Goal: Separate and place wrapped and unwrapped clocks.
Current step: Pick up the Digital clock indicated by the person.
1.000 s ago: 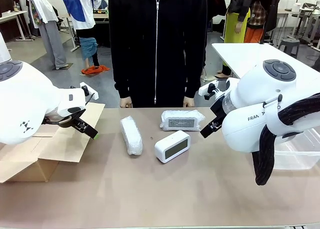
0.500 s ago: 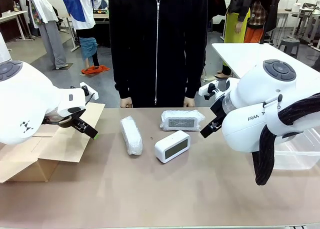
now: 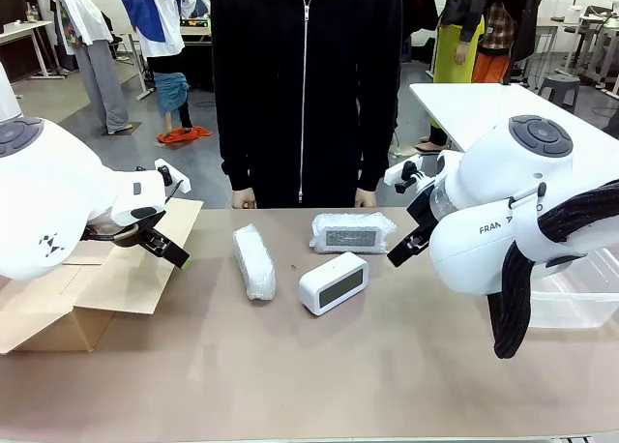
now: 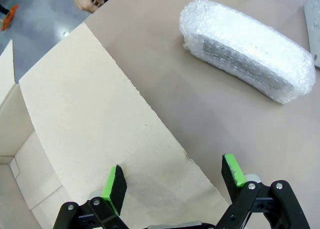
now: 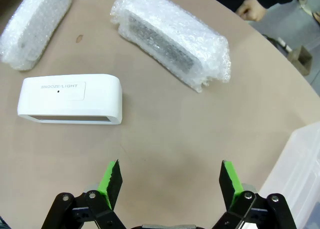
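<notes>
Jaws spread, well short of clocks [image 3: 333,282].

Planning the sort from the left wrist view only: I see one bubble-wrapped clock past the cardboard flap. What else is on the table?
Observer: Two more clocks. A bare white clock lies to the robot's right of your wrapped clock, apart from it.
Operator: And the other?
Observer: A second wrapped clock lies beyond the bare one, toward the person, its screen facing the robot.
Operator: Right arm busy?
Observer: No. The right gripper is open and empty, above bare table near the bare white clock.
</notes>
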Robot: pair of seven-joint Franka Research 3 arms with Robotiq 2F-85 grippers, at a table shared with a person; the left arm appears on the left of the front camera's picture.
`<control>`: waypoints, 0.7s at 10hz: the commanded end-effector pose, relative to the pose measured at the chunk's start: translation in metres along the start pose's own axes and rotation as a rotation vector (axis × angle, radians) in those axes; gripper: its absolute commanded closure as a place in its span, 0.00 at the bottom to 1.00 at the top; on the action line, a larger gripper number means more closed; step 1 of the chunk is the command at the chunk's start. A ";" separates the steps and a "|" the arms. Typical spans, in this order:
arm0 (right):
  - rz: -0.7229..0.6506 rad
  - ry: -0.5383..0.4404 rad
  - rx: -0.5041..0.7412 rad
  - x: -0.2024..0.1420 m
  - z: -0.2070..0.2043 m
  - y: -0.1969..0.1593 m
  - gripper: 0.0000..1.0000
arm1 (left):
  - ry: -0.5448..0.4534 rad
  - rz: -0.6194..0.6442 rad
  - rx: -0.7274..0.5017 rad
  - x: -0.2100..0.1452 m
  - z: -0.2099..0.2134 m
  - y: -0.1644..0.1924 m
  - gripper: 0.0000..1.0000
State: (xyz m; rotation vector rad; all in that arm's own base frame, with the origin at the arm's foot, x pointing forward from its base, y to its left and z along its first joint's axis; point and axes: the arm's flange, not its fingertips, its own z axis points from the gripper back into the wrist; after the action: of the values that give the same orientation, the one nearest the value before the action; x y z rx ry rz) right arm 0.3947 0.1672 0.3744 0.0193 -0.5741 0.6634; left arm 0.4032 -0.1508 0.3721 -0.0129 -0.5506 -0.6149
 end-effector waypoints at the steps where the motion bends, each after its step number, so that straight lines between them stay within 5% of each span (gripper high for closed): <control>1: -0.001 0.000 0.000 0.000 0.000 0.000 0.00 | 0.000 0.002 -0.001 0.000 0.000 0.001 0.00; 7: -0.001 0.000 0.000 0.000 0.000 0.000 0.00 | 0.000 0.002 -0.001 0.000 0.000 0.001 0.00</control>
State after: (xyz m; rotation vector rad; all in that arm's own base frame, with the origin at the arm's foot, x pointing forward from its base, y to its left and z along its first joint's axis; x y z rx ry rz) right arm 0.3947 0.1672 0.3744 0.0193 -0.5741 0.6634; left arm 0.4032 -0.1508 0.3721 -0.0129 -0.5506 -0.6149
